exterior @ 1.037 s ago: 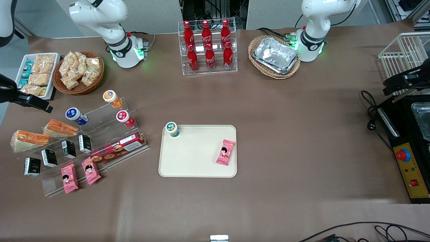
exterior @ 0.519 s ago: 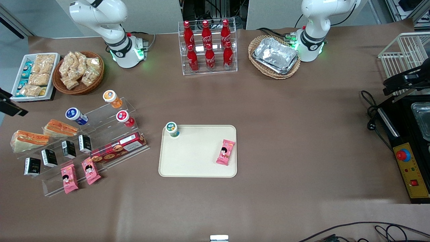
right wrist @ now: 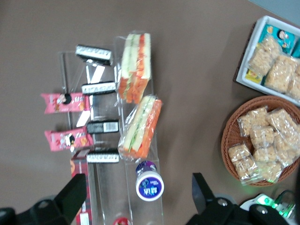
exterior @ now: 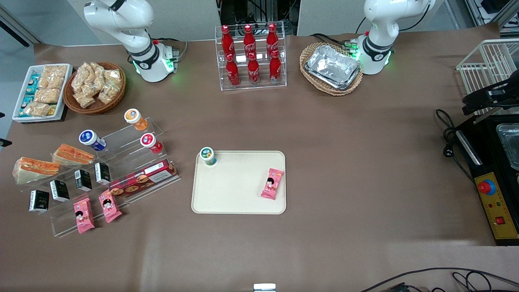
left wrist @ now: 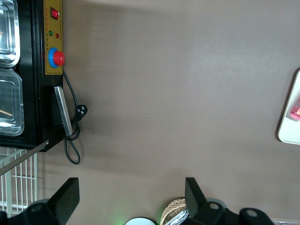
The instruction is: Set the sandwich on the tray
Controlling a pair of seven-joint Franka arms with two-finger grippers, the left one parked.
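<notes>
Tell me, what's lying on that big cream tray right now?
On the tray are a small green-lidded jar at one corner and a pink snack packet. No sandwich yet: both lie on the clear rack. The gripper hangs above them, fingers open.

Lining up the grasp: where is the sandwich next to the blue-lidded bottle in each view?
Front view: sandwich toward the working arm's end of the table, beside the blue-lidded bottle.
Right wrist view: sandwich between the other sandwich and that bottle, below the open gripper.
Left wrist view: not in it.
Shared landmark: the blue-lidded bottle.
</notes>
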